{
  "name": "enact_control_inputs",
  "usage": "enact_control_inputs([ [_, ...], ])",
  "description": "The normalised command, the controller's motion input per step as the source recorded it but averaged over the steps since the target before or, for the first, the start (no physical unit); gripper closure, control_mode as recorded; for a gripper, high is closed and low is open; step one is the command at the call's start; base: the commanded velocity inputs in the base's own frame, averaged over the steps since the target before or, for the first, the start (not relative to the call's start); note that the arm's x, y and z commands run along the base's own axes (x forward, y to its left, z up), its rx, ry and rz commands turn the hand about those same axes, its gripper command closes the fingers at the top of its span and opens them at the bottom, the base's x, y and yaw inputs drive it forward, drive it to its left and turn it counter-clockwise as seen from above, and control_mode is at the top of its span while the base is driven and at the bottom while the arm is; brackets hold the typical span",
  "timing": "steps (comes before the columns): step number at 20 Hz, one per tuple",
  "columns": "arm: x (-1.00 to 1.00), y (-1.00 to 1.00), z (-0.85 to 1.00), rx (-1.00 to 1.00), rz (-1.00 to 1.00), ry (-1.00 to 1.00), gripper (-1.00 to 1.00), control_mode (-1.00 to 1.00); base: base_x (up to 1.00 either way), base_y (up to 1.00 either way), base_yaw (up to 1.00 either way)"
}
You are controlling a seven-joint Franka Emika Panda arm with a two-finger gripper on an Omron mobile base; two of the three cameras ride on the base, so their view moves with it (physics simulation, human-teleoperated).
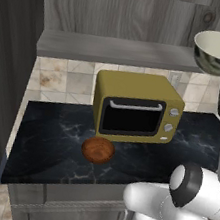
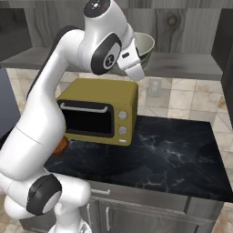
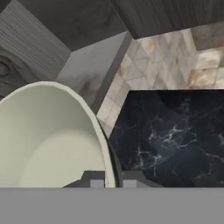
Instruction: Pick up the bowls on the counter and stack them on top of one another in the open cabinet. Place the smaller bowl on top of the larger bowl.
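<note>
The larger bowl [image 1: 210, 50], glossy cream with grey mottling, hangs in the air at the height of the open cabinet's plank shelf [image 1: 117, 50], near its right part. In the hand view my gripper [image 3: 113, 180] is shut on the rim of the larger bowl [image 3: 48, 140], one finger on each side of the wall. From the right base view the larger bowl [image 2: 144, 48] sits just behind my white hand. The smaller bowl [image 1: 98, 149], reddish-brown, rests upright on the black counter [image 1: 46, 137] in front of the microwave. A sliver of the smaller bowl [image 2: 63, 145] peeks out beside my arm.
A yellow microwave [image 1: 135, 106] stands on the counter under the shelf, against the tiled wall. The microwave [image 2: 98, 111] leaves bare black counter [image 2: 173, 154] to its right. A dark cabinet side panel [image 1: 8, 64] rises at the left end.
</note>
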Motion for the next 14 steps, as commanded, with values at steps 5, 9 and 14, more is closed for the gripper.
enact_control_inputs([
  [5,0.29,0.03,0.00,0.04,-0.02,0.00,1.00,-1.00,0.00,0.00,0.00],
  [9,0.30,0.01,0.00,0.05,-0.01,0.00,1.00,-1.00,0.00,0.00,0.00],
  [14,0.30,0.00,0.00,0.07,-0.01,0.00,1.00,-1.00,0.00,0.00,0.00],
])
